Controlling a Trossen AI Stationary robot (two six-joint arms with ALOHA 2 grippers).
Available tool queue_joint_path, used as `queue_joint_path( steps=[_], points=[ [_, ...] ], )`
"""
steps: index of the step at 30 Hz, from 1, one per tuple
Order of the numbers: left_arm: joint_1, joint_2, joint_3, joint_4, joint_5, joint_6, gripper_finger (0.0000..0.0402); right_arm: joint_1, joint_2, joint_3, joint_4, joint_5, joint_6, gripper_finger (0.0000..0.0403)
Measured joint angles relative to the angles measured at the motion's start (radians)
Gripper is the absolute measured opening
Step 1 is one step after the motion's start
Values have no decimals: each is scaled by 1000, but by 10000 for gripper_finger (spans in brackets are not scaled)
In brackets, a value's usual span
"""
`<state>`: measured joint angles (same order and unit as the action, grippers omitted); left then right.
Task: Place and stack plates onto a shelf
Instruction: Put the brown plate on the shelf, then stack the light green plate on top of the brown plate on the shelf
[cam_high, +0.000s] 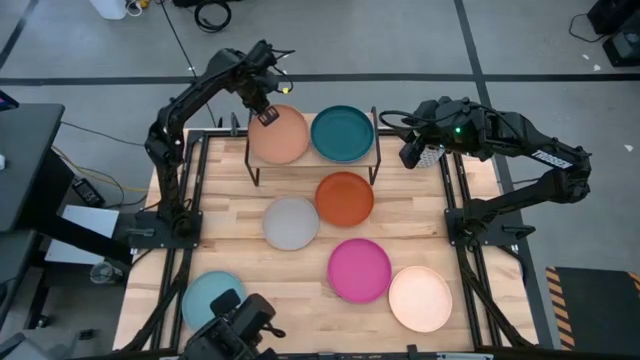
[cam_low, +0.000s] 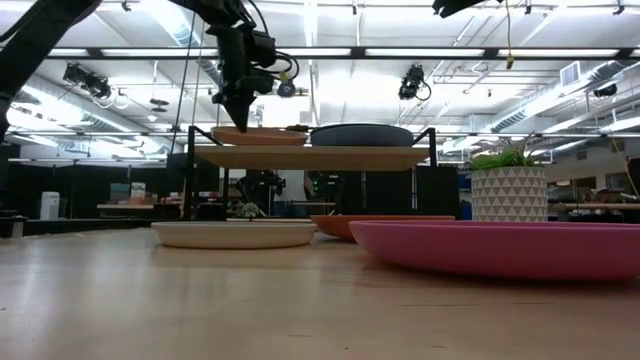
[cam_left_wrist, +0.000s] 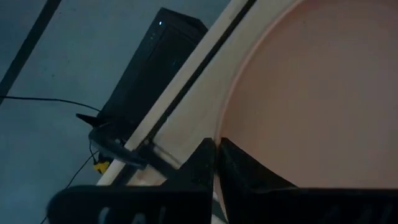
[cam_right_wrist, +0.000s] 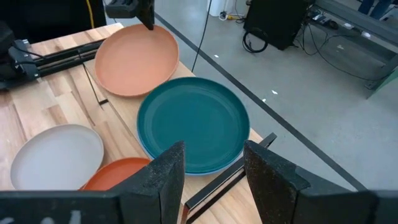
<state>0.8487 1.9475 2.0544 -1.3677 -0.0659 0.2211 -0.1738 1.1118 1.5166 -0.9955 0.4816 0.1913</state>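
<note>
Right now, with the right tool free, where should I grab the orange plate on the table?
Probably the orange plate's rim on its right edge, coming from the right tool side. It lies flat and shallow, so only the raised rim offers a pinch; the grey plate crowds its left edge.

Two plates (cam_high: 279, 136) side by side on the shelf (cam_high: 312, 162) — five more on the table (cam_high: 230, 265) before it.

Tan plate (cam_high: 280, 136) and teal plate (cam_high: 342, 133) atop shelf (cam_high: 372, 158)
</note>
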Motion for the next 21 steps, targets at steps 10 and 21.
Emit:
queue_joint_path(
  steps=[10,21],
  points=[
    [-24,10,28,56,2,0,138,0,0,0,-1,0,0,170],
    [-192,-179,40,-5,288,232,143,0,0,0,-1,25,-9,170]
  ],
)
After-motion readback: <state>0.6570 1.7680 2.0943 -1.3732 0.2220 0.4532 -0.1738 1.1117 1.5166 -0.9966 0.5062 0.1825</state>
